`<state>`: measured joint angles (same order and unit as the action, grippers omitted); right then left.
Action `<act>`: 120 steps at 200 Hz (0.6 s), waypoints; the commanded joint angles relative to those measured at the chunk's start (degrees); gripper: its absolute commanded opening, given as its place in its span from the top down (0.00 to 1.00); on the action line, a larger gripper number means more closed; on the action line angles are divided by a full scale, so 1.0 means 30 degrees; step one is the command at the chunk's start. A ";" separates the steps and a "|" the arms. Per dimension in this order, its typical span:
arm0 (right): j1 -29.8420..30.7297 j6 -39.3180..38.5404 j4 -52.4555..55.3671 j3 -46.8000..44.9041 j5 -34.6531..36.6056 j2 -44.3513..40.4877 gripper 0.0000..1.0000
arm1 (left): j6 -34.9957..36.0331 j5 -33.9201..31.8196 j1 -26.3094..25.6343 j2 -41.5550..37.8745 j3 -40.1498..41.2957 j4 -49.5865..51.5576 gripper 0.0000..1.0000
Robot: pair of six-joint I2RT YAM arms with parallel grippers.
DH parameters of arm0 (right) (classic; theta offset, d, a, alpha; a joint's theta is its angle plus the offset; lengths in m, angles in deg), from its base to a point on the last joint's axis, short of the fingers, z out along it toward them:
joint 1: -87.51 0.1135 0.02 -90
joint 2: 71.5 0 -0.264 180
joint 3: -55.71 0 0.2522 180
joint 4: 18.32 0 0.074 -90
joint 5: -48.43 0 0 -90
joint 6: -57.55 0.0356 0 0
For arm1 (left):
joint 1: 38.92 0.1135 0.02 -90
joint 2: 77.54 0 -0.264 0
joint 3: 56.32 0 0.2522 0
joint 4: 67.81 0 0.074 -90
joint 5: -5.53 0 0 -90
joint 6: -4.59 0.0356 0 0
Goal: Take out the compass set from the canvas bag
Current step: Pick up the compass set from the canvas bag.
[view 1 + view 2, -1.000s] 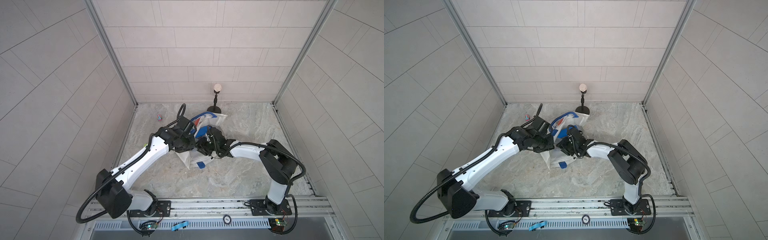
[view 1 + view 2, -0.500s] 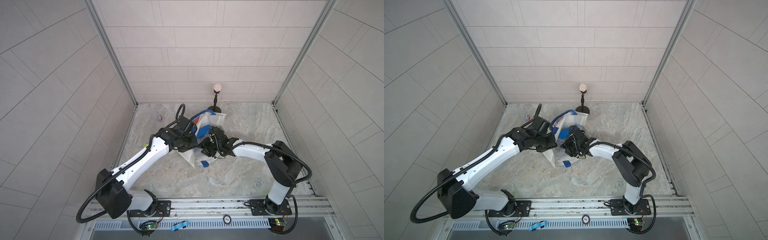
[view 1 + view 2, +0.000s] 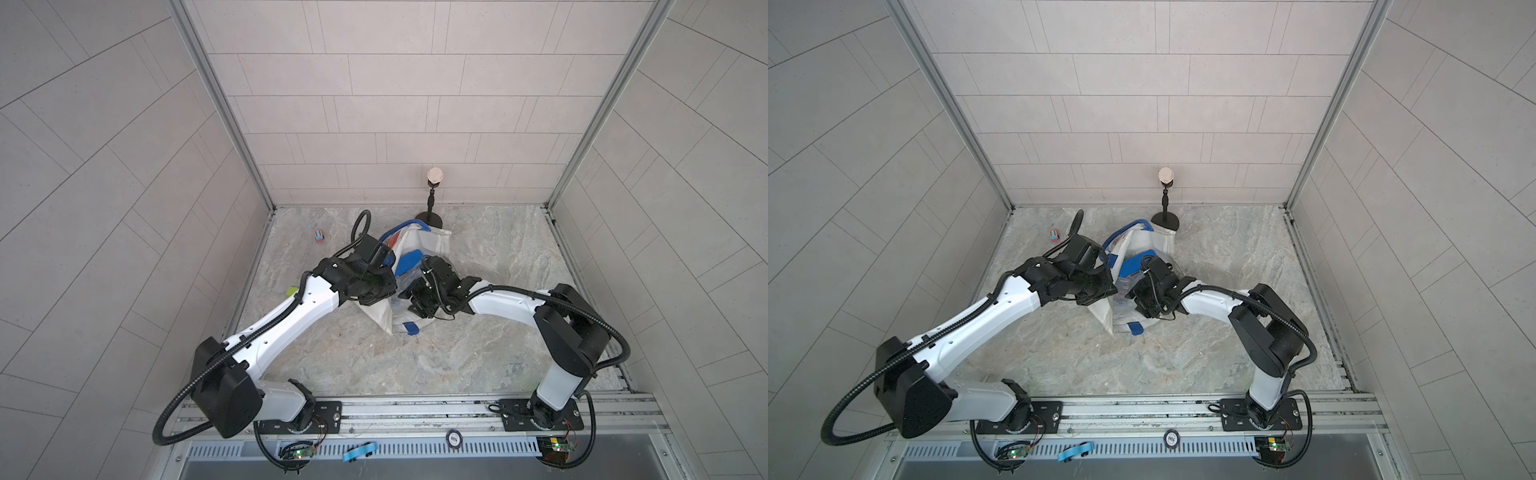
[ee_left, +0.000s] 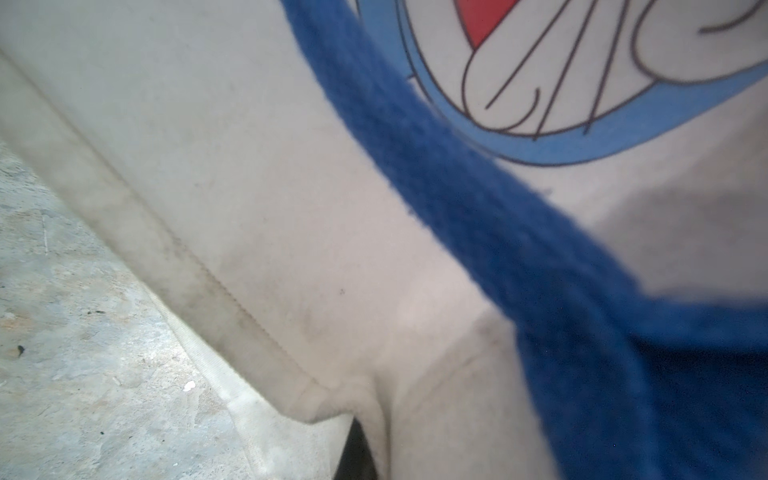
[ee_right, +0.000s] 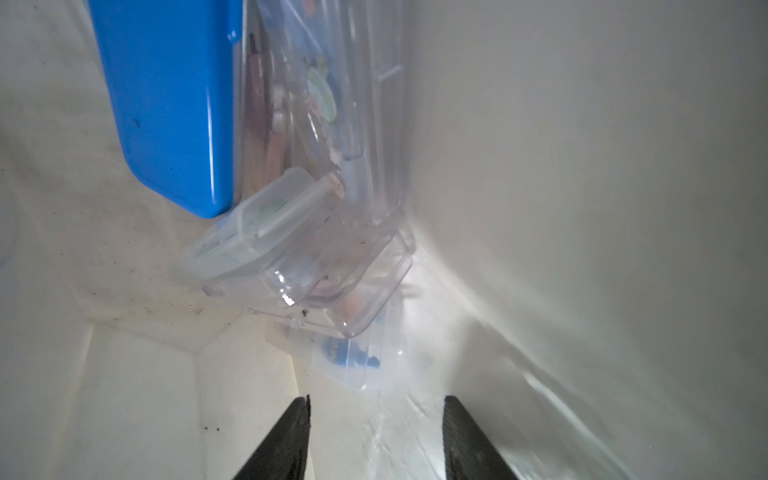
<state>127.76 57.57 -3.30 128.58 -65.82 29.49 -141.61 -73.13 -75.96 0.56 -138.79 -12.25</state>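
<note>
Booth of pale tiled walls (image 3: 395, 124) on three sides, with aluminium corner posts (image 3: 224, 104). Floor a grey-beige marbled tabletop (image 3: 519, 266), edged at the near side by a metal mounting rail (image 3: 415, 409).

Seen in both top views: left arm (image 3: 291, 324) and right arm (image 3: 507, 301), white with black joints, reaching inward from the rail to meet at the canvas bag (image 3: 434, 245), slumped mid-table. Just behind the bag, a black stand (image 3: 432, 203) topped by a pale ball. Well apart toward the left wall, a tiny red-and-teal toy (image 3: 319, 236).

Left gripper (image 3: 384, 289): closed, pinching the bag's rim beside a blue strap handle (image 4: 478, 216). Shown only in the left wrist view: canvas gathered into a fold at the grip, a stitched seam, and the blue-and-red cartoon print (image 4: 582, 83); one dark fingertip at the bottom edge of the frame.

Right gripper (image 5: 377, 400): inside the bag, fingers standing apart with nothing between them. Shown only in the right wrist view: compass set (image 5: 324, 282), clear plastic packs heaped against the bag's inner wall, just ahead of the fingertips and not touching them. Beside the packs, a blue case (image 5: 166, 104). From above, no more than a glimpse of clear plastic in the bag mouth.
</note>
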 commanded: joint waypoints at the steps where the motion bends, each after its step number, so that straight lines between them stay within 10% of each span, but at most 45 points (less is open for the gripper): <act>1: 0.0241 0.0413 -0.1238 0.0585 -0.0206 0.1731 0.46 | -0.0514 0.0420 -0.0106 0.0196 0.0199 -0.0848 1.00; 54: 0.0910 0.1927 -0.6532 0.0847 -0.0560 0.4301 0.53 | -0.0253 0.0879 -0.0173 0.0632 0.0109 -0.0709 1.00; 120: 0.0201 0.1064 -0.4897 0.0875 0.1263 0.3187 0.79 | 0.0126 0.0469 -0.0025 0.0107 -0.0148 -0.0018 1.00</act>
<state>128.83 60.78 -19.94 131.29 -65.43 40.58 -141.26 -73.09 -75.96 2.47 -138.24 -12.20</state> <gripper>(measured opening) 0.301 0.052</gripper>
